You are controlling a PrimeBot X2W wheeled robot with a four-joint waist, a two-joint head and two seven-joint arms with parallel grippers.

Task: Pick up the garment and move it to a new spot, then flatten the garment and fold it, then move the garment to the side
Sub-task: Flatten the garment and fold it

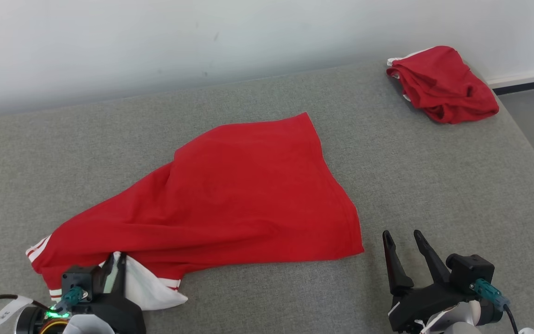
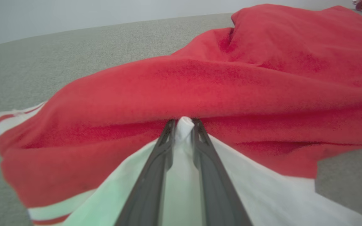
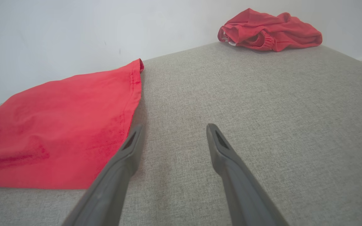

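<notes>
the red garment (image 1: 230, 195) is laid on the grey padded surface (image 1: 434, 176), its white edge (image 1: 151, 290) clenched by the left hand (image 2: 183, 123), probably to be pulled flat, while the right hand (image 1: 402, 234) is released beside it.

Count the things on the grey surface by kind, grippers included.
Red garments: 2, a shirt and a bundle
Grippers: 2, left gripper and right gripper
Total: 4

Over grey cushion (image 3: 262, 125), right end effector (image 3: 174, 127) gapes, neither finger touching red garment (image 3: 58, 125).
</notes>
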